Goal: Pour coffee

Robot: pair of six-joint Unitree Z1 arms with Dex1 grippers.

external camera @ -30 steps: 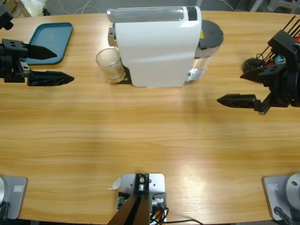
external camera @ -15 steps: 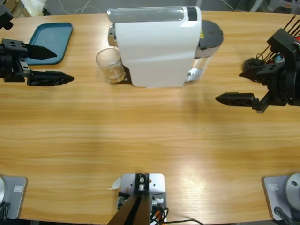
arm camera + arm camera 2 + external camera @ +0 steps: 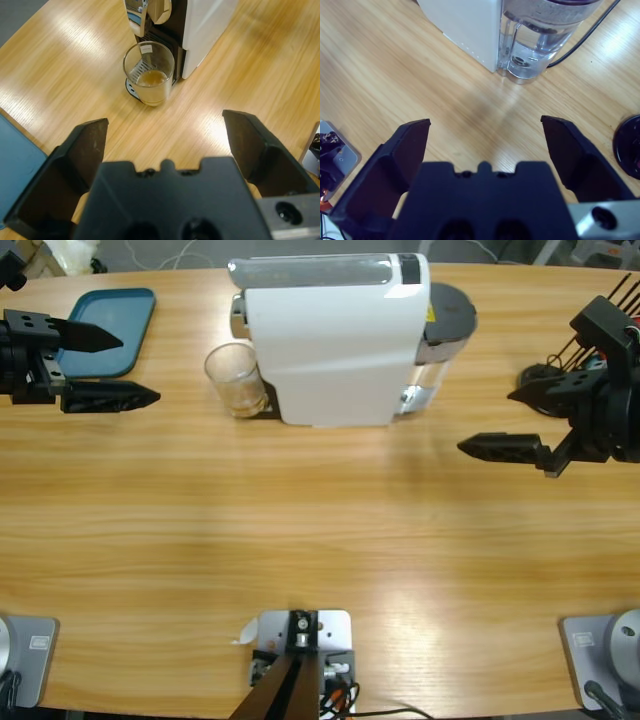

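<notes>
Your left gripper (image 3: 125, 367) sits with its jaws spread wide, nothing between them, hovering above the wood at the table's edge. One jaw reaches over the corner of the teal tray (image 3: 110, 330); the other hangs over bare table (image 3: 320, 540) just beside that tray.

Straight ahead of those jaws, well apart from them, stands the glass tumbler (image 3: 149, 72), upright on the black drip grate at the front of the white coffee machine (image 3: 335, 340). In the left wrist view you see the coffee (image 3: 151, 78): a shallow amber-brown layer at the bottom of the glass, far below its rim. The machine's spout hangs directly above the glass. The tumbler touches neither gripper.

Your right gripper (image 3: 515, 425) is likewise splayed open and holds nothing. It floats over bare wood on the far side of the machine from the tumbler. Ahead of its jaws in the right wrist view you find the machine's back corner and its clear water tank (image 3: 540, 42), with a dark cable (image 3: 585, 37) trailing off across the table from behind the tank. Just off one jaw's side lies a round black object (image 3: 629, 152), only partly in view; you cannot tell what it is.
</notes>
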